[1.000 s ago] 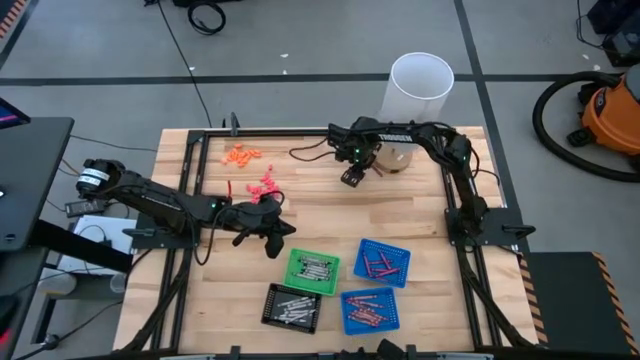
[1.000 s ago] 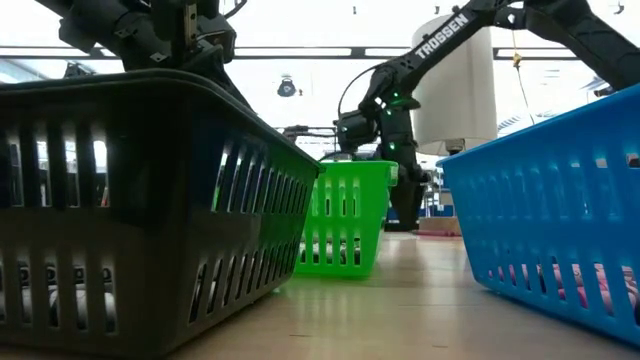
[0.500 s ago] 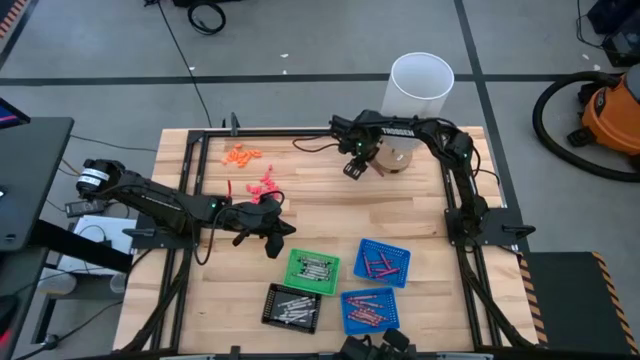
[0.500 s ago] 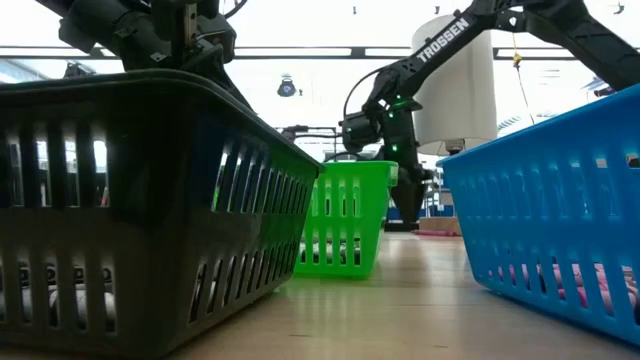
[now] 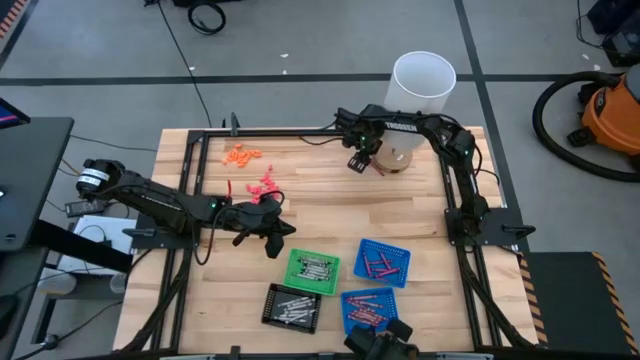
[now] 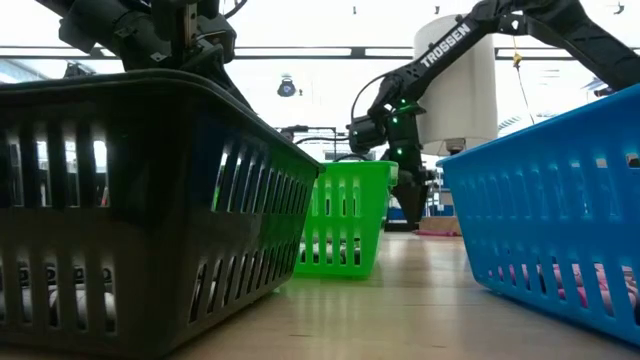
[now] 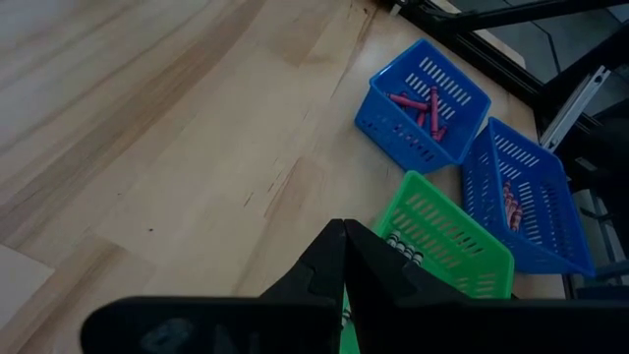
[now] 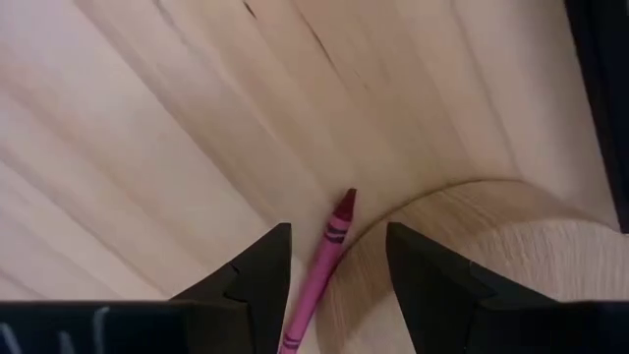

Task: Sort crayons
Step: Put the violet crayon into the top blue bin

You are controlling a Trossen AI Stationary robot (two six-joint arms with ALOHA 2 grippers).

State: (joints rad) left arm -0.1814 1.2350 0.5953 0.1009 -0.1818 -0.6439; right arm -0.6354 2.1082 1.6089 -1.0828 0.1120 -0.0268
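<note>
One crayon (image 8: 322,258) lies on the table betw. my R gripper (image 8: 339,270) fingers, jaws apart, not gripping. Long axis runs fwd along the fingers, beside a round wood base (image 8: 472,256). L gripper (image 7: 344,258) shut, empty, farther off near the trays.

Four baskets (image 5: 313,270) cluster at table's (image 5: 320,205) front centre, crayons (image 5: 378,266) inside each. Right gripper (image 5: 356,163) hangs over table's back part (one crayon (image 8: 316,270) between its fingers). Left gripper (image 5: 277,243) mid-table, left of baskets.

Left gripper (image 7: 344,258) closed, right gripper (image 8: 334,258) agape.
</note>
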